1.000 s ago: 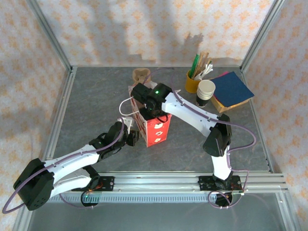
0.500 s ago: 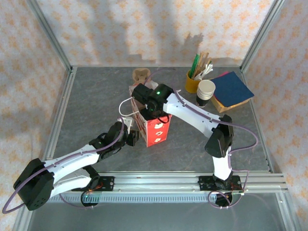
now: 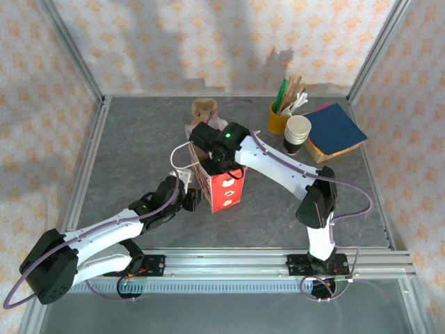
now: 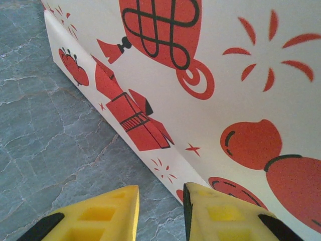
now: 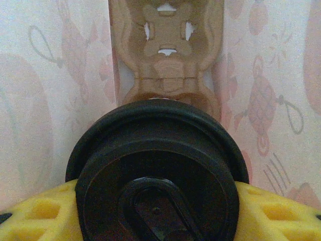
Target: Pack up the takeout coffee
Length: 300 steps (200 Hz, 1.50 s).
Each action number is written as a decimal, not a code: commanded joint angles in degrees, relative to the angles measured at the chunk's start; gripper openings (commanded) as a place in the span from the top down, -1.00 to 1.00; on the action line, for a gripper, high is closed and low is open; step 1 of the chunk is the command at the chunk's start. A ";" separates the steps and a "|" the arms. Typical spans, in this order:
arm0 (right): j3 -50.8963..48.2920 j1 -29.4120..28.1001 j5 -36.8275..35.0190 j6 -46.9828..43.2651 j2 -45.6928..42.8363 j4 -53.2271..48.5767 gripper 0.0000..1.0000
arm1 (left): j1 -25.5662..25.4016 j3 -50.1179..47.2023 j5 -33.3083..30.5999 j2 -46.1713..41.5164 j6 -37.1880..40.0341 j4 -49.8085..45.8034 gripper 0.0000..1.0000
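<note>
The takeout coffee (image 5: 158, 165) shows its round black lid from above, with my right gripper (image 5: 158, 201) shut on it, a yellow finger on either side. It hangs inside the white paper bag with red prints (image 3: 226, 191), above a brown cardboard cup carrier (image 5: 168, 50) at the bag's bottom. From the top view my right wrist (image 3: 221, 142) reaches down into the bag's mouth. My left gripper (image 4: 160, 193) sits low at the bag's near left corner (image 4: 200, 183). Its jaws stand a little apart with bare table between them, and its right finger (image 4: 225, 216) lies against the bag's wall (image 4: 241, 75).
At the back right stand a yellow cup of sticks and straws (image 3: 279, 118), a stack of white cups (image 3: 297, 132) and a blue book on a tan one (image 3: 335, 129). A brown cardboard piece (image 3: 204, 108) lies behind the bag. Metal rails (image 3: 87, 167) edge the grey table.
The right arm has shifted very slightly over the bag. The left arm and the bag have stayed put.
</note>
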State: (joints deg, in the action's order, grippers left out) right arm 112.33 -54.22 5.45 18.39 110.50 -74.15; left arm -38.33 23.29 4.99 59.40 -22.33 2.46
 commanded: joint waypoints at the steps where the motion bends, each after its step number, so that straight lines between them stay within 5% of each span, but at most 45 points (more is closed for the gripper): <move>1: 0.07 -0.24 -0.53 0.61 -0.65 -0.82 -0.02 | -0.54 0.09 -1.92 -0.25 1.50 0.62 0.36; 300: -3.53 -0.19 -1.24 1.52 -1.21 0.53 -0.02 | -0.52 0.04 -2.01 -0.16 1.33 0.44 0.36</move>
State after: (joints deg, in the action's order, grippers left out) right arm 108.86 -54.22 4.78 19.44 110.50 -73.67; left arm -38.33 23.29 3.99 59.37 -21.93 2.44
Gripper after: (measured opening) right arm 0.598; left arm 0.318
